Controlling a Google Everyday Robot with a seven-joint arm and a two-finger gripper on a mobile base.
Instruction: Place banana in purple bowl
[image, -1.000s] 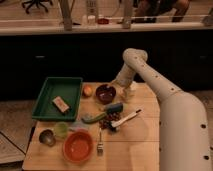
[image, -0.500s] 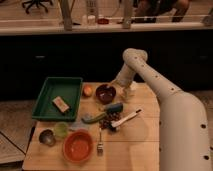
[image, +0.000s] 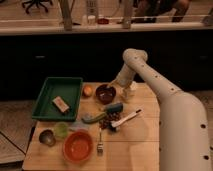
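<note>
The banana, small, curved and yellow-green, lies on the wooden table near its middle, just below a stubby teal object. The purple bowl, dark maroon and glossy inside, stands at the back of the table, above the banana. My gripper hangs at the end of the white arm just to the right of the purple bowl, low over the table's back edge and well apart from the banana.
A green tray holding a tan block stands at the left. An orange fruit sits left of the purple bowl. An orange bowl, a metal cup, a green cup, a fork and a white utensil lie in front.
</note>
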